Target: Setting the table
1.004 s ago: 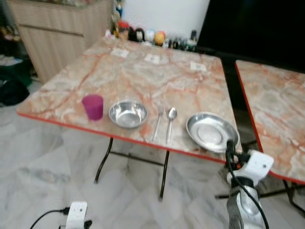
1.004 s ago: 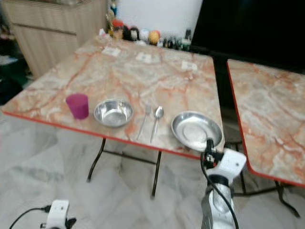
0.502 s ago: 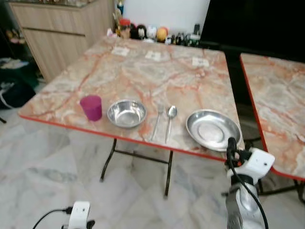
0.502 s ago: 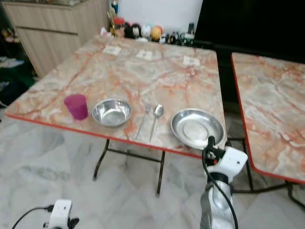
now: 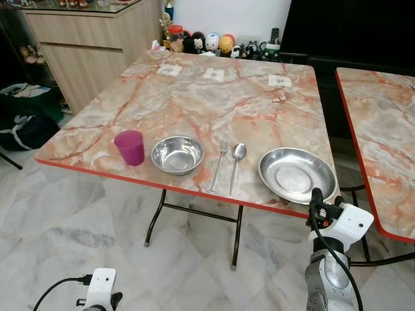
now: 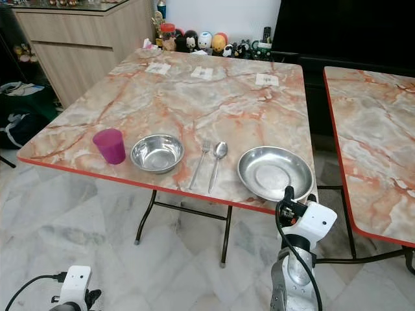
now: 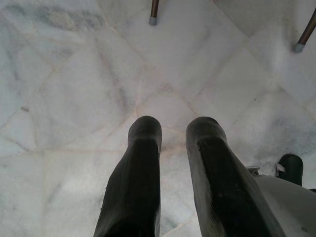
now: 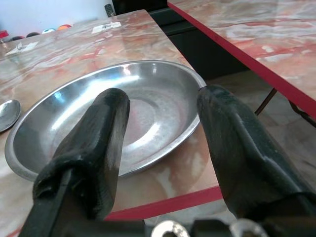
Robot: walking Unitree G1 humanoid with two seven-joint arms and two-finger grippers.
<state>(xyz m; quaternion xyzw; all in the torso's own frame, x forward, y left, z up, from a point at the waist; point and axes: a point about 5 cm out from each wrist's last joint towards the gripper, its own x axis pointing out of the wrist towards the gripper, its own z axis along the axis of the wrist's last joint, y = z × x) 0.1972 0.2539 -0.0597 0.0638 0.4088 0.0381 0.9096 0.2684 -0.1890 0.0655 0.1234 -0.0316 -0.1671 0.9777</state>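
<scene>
marble-patterned and edged in red, the counter (image 5: pixel 194 97) carries a row of tableware along its near edge. the right end effector (image 8: pixel 163 123) sits just off that edge with its two black fingers spread wide and nothing held between them; the steel plate (image 8: pixel 113 113) lies on the counter directly ahead of the fingertips, close but not touching. beyond the plate, further from this end effector and toward the robot's left, come a spoon (image 5: pixel 237 165) and a fork (image 5: pixel 218 165) lying side by side, then a steel bowl (image 5: pixel 177 154), then a magenta cup (image 5: pixel 130 147) standing upright. all four are apart from one another.

the left end effector (image 7: pixel 173 131) hangs low over the pale marble floor (image 7: pixel 74 89), its fingers a narrow gap apart and empty, with two counter legs' feet (image 7: pixel 153 19) ahead of it.

a second counter (image 5: pixel 382 129) of the same pattern stands to the right end effector's right, separated by a dark gap. small figurines and bottles (image 5: pixel 214 43) line the far edge, well away from both end effectors.
</scene>
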